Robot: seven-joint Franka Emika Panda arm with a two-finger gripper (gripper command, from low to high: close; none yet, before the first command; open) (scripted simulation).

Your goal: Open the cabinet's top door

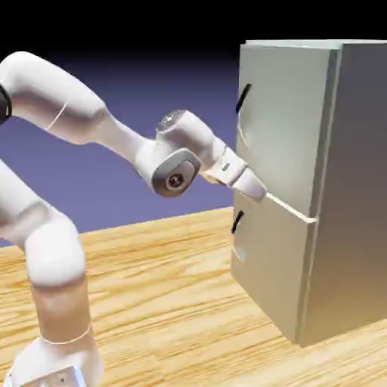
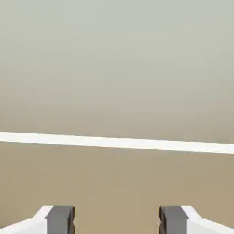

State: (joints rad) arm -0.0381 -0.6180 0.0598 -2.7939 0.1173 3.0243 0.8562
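The grey-beige cabinet (image 1: 357, 189) stands at the exterior view's right. Its top door (image 1: 283, 125) carries a short slanted black handle (image 1: 243, 98) near its upper left edge. My gripper (image 1: 257, 190) is well below that handle, right up against the front at the pale seam (image 1: 291, 209) between the two doors. In the hand view the grey fingertips (image 2: 59, 219) stand wide apart with nothing between them, so the gripper (image 2: 116, 221) is open. Beige panel fills that view, crossed by the bright seam (image 2: 117, 142).
The lower door (image 1: 268, 264) has its own black handle (image 1: 237, 221), just below my hand. The wooden table (image 1: 166, 302) stretches from the arm's base to the cabinet.
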